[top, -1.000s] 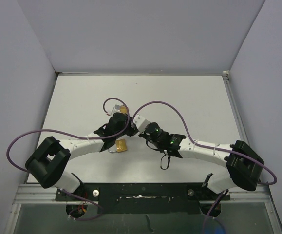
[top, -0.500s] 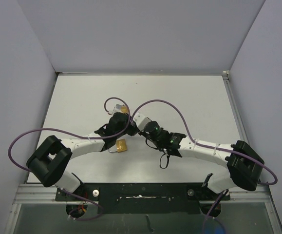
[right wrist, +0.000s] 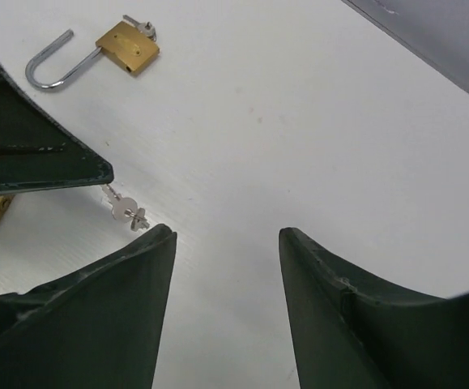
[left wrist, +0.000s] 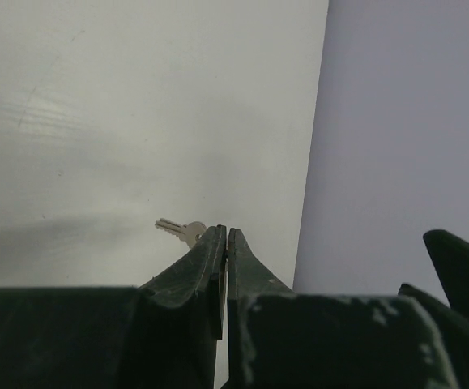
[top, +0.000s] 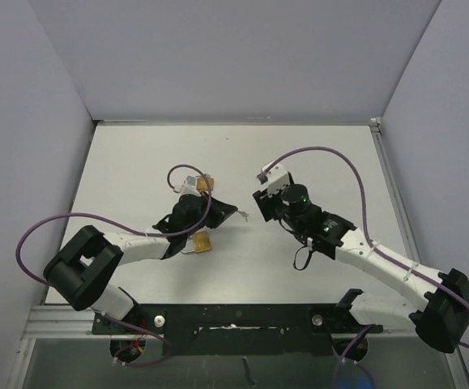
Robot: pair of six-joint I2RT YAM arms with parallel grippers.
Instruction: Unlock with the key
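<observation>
Reaching in from 8 o'clock, the left gripper (top: 232, 212) is pinched shut, the key (right wrist: 125, 208) held in its tips at 3 o'clock. The right gripper (right wrist: 226, 232), extended from 4 o'clock, faces it with jaws apart.

Key (right wrist: 126, 211) flat near open padlock (right wrist: 127, 46)

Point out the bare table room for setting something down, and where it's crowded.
Bare: the far strip of the table along the back wall, out to both far corners. Crowded: the middle, where the left gripper pinches the key facing the open right gripper, with the far padlock and near padlock close by.
</observation>
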